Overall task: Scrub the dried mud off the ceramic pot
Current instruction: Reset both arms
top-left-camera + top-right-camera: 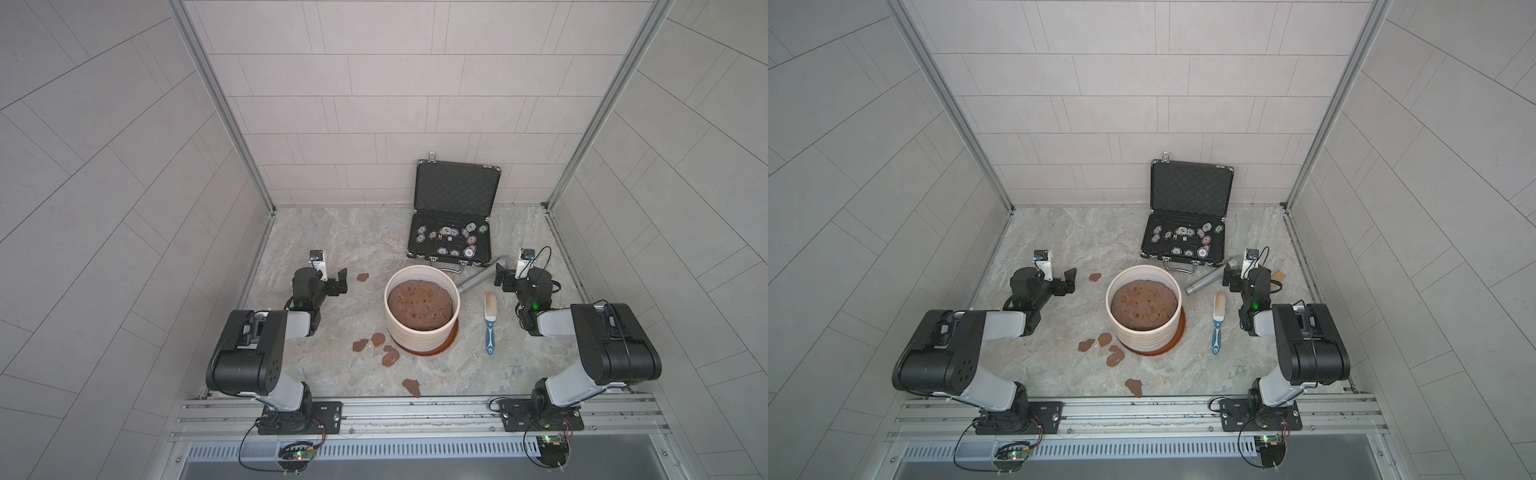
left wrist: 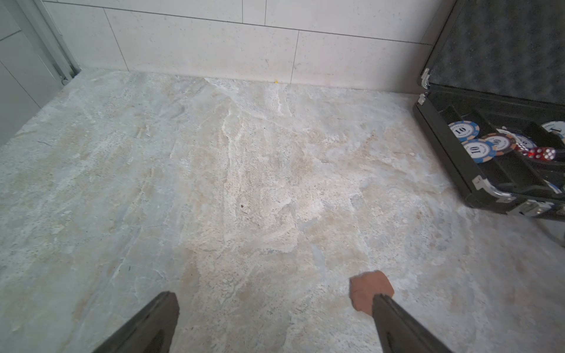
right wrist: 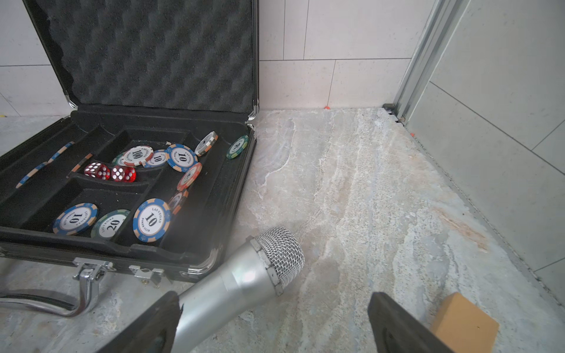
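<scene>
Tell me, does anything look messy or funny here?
Yes. Brown mud blobs lie scattered on the table beside the ceramic pot, none visible on it. Poker chips sit jumbled in the open case, and a microphone lies by the pot.

I get bright, even, diffuse light in both top views, and the ceramic pot [image 1: 419,338] throws only a faint, soft shadow on the tabletop [image 1: 332,232]. The wrist views stretch toward their edges. In the right wrist view the microphone [image 3: 232,281] carries a white glare patch and the poker chips [image 3: 151,220] read sharp. The fingers [image 3: 153,324] of the right end effector [image 3: 273,298] are dark and blurred.
</scene>
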